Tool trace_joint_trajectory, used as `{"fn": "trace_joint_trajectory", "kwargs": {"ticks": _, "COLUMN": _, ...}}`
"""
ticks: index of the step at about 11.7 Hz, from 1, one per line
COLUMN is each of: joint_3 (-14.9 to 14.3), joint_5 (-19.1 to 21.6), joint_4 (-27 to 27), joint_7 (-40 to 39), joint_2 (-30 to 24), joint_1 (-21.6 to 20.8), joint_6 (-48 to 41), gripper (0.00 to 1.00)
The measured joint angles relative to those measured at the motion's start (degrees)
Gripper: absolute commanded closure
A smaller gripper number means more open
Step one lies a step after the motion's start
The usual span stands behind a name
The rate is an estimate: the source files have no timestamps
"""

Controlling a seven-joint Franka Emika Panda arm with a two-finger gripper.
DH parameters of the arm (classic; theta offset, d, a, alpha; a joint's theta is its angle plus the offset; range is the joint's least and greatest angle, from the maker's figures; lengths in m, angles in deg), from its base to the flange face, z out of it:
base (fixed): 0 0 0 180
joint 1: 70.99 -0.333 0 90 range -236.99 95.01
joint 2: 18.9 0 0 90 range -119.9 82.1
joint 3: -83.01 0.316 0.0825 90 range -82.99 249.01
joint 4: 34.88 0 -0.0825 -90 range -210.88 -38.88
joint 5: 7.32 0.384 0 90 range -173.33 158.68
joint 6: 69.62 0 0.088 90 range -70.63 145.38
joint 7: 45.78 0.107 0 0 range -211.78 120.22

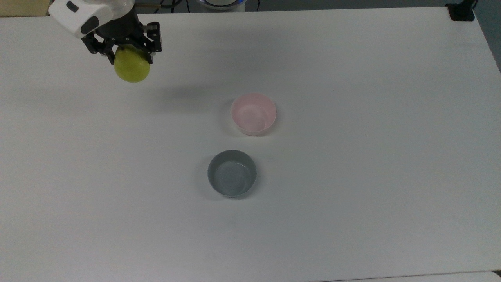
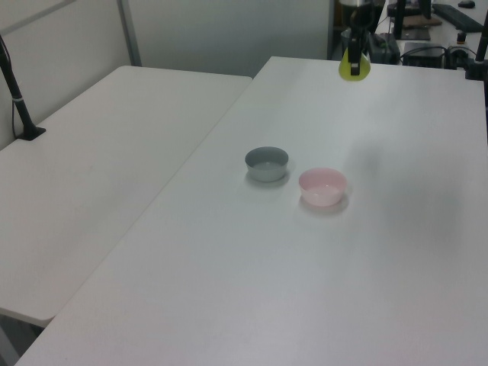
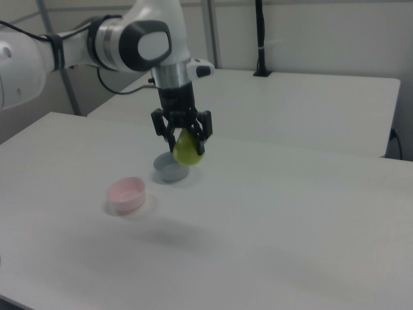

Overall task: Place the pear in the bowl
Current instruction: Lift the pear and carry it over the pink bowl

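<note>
We count one small round yellow-green pear [image 1: 132,69], two bowls and one arm on the white bench [image 1: 352,176]. The black two-finger jaws are clamped on the pear's upper part, so the fruit hangs below them, lifted clear of the bench with its shadow lying apart on the surface. The small pale pink smooth-sided bowl [image 1: 253,114] sits well apart from the jaws, toward the top view's right and lower, and the small round grey bowl [image 1: 232,173] stands near it, farther still from the jaws. Both bowls hold nothing.

The pear's stem is hidden between the jaws. The top view cuts off the arm above the wrist; the left view crops the arm just above the jaws, leaving the jaws and pear [image 2: 351,66] showing. The right view shows part of the white arm [image 3: 139,42], the pear [image 3: 188,149] overlapping the grey bowl [image 3: 170,170] behind, and the pink bowl [image 3: 126,194].
</note>
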Motion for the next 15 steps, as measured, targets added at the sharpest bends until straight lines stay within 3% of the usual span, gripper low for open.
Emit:
{"fn": "trace_joint_trajectory", "kwargs": {"ticks": 3, "joint_3": 0.6, "joint_5": 0.1, "joint_4": 0.7, "joint_7": 1.5, "joint_2": -0.8, "joint_1": -1.1, "joint_6": -1.0, "gripper": 0.39}}
{"fn": "trace_joint_trajectory", "kwargs": {"ticks": 6, "joint_3": 1.7, "joint_5": 0.2, "joint_4": 0.3, "joint_7": 6.6, "joint_2": -0.5, "joint_1": -5.7, "joint_6": -1.0, "gripper": 0.39}}
{"fn": "trace_joint_trajectory", "kwargs": {"ticks": 12, "joint_3": 9.8, "joint_5": 0.2, "joint_4": -1.0, "joint_7": 19.5, "joint_2": -0.4, "joint_1": -12.9, "joint_6": -1.1, "gripper": 0.38}}
{"fn": "trace_joint_trajectory", "kwargs": {"ticks": 15, "joint_3": 10.6, "joint_5": 0.2, "joint_4": -3.2, "joint_7": 21.0, "joint_2": -0.3, "joint_1": -15.2, "joint_6": -0.1, "gripper": 0.36}}
